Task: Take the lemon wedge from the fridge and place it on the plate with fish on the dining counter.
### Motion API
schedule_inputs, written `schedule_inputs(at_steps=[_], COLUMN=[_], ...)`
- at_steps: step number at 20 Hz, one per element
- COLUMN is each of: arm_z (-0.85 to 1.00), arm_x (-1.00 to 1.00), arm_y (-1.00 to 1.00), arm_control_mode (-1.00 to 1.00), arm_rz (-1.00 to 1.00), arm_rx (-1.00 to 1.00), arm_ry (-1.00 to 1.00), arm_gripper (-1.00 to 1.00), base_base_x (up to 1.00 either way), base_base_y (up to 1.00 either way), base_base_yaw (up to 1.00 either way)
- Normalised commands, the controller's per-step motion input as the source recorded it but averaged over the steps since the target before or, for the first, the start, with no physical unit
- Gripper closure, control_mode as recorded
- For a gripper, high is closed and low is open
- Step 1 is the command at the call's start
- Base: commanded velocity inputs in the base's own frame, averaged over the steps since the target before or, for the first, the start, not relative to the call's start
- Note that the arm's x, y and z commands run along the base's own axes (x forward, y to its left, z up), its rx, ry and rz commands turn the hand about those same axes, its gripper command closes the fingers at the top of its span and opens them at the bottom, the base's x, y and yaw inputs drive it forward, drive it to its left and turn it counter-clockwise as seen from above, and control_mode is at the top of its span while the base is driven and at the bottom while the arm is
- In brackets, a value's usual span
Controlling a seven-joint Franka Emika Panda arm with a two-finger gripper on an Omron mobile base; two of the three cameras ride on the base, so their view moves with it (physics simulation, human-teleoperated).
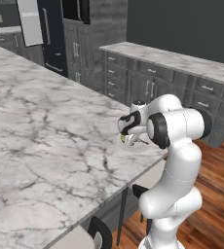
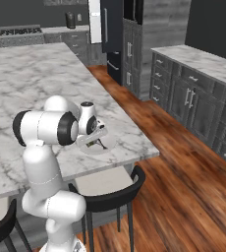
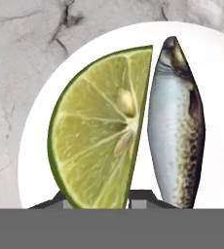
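My gripper [image 3: 104,202] is shut on the lemon wedge [image 3: 102,131], a yellow-green slice with its cut face toward the hand camera. It hangs just over the white plate [image 3: 216,73], to the left of the silver-brown fish [image 3: 177,126]; I cannot tell whether the wedge touches the plate. In the base views the gripper [image 1: 127,138] [image 2: 90,140] points down over the plate [image 1: 144,146] [image 2: 109,145], near the corner of the marble dining counter [image 1: 46,126] [image 2: 36,83]. The black fridge [image 1: 53,34] [image 2: 112,34] stands far back with a pale door panel [image 1: 30,22] swung open.
The counter's edge runs just right of the plate. Dark stools [image 2: 110,194] [image 1: 97,233] stand under that edge. Grey wall cabinets with a marble top [image 1: 182,78] [image 2: 203,93] line the far side of a wood-floor aisle [image 2: 183,187].
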Motion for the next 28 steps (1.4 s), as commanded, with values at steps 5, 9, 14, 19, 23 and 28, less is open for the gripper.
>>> schedule_inputs(at_steps=[5, 9, 14, 19, 23, 28], arm_z=[0.29, 0.97, 0.76, 0.13, -0.01, 0.8], arm_x=[0.0, -0.29, -0.97, -1.0, -1.0, -1.0], arm_y=[0.0, 0.09, 0.0, 0.0, 0.0, 0.0], arm_control_mode=[-1.0, -1.0, -1.0, -1.0, -1.0, -1.0], arm_rz=[0.0, 0.0, 0.0, -0.01, -0.01, -0.01], arm_rx=[0.0, 0.0, 0.0, -0.01, -0.06, -0.08], arm_ry=[-0.05, -0.14, -0.13, -0.15, -0.16, -0.53], arm_gripper=[-1.0, -1.0, -1.0, -1.0, -1.0, -1.0], base_base_x=[0.0, 0.0, 0.0, 0.0, 0.0, 0.0], base_base_y=[0.0, 0.0, 0.0, 0.0, 0.0, 0.0], base_base_yaw=[0.0, 0.0, 0.0, 0.0, 0.0, 0.0])
